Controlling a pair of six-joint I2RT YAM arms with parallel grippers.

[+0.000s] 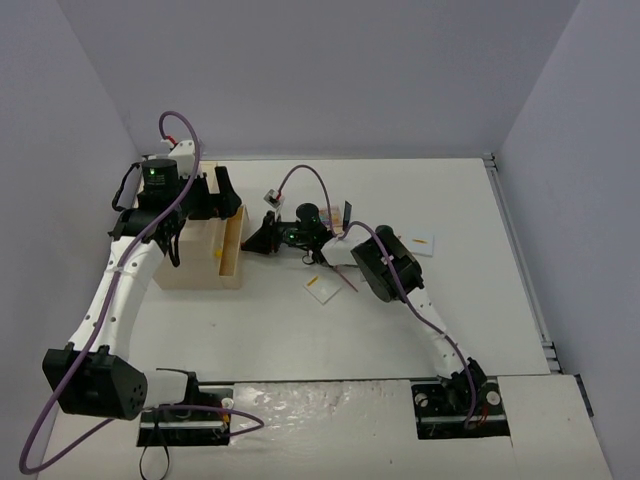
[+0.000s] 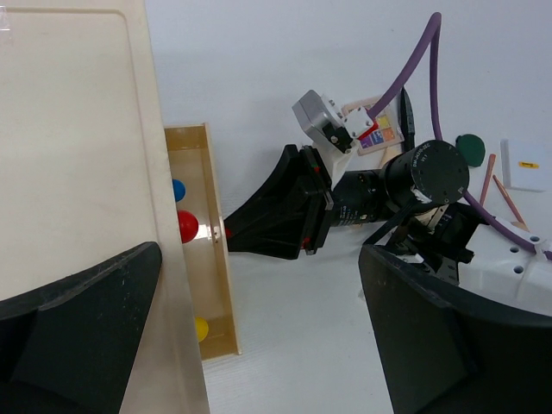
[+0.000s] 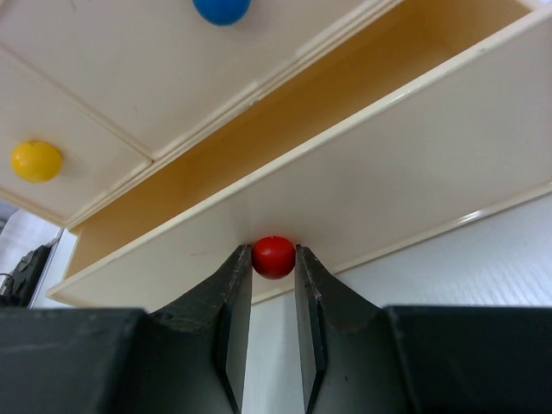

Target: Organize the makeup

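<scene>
My right gripper [image 3: 273, 252] is shut on the red knob [image 3: 273, 258] of a drawer [image 3: 405, 164] that stands pulled out of the beige wooden box [image 1: 190, 262]. In the top view the right gripper [image 1: 258, 240] reaches left to the drawer [image 1: 233, 250]. The left gripper [image 1: 212, 195] hovers open over the box's far end, holding nothing. Makeup lies behind the right arm: a colourful palette [image 2: 382, 136], a dark green compact [image 2: 471, 149], thin pencils [image 2: 487, 179] and a white card [image 2: 526, 164]. Another white card [image 1: 320, 288] lies near the table's middle.
The box front also carries a blue knob [image 3: 222, 9] and a yellow knob [image 3: 36, 160] on shut drawers. A purple cable [image 1: 310, 175] loops over the right wrist. White walls close the table on three sides.
</scene>
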